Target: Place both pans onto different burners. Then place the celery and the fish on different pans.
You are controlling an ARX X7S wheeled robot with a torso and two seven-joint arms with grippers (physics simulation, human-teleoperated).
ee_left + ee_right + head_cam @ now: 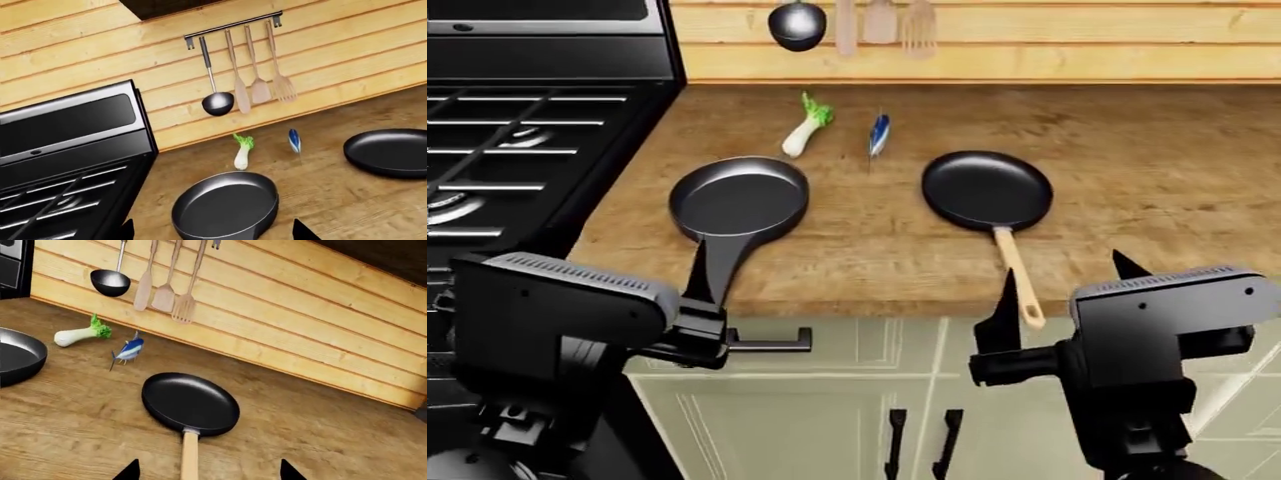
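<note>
The stove [521, 140] is at the far left, its burners [527, 137] under black grates with nothing on them; its near edge is hidden behind the left arm. The left tool [710, 300] hangs released, jaws spread, over the counter's [1148, 180] front edge, right at the end of the dark handle of the first pan [739, 198]. That pan lies just ahead of the tool on the counter and is empty. The tip of its handle is hidden behind the tool's fingers, so I cannot tell whether they touch it.

Beyond that pan, near the wall, lies the celery [805, 126], leafy end toward the wall. Just right of it is the fish [880, 133], small and hard to make out in detail. Above them a ladle [797, 24] and wooden utensils [881, 22] hang on the wall, cut off at the top of the head view.

The second pan [988, 189], also empty, lies ahead of the right tool [1061, 290], its wooden handle pointing back between the tool's spread tips. That tool is released too, holding nothing.
</note>
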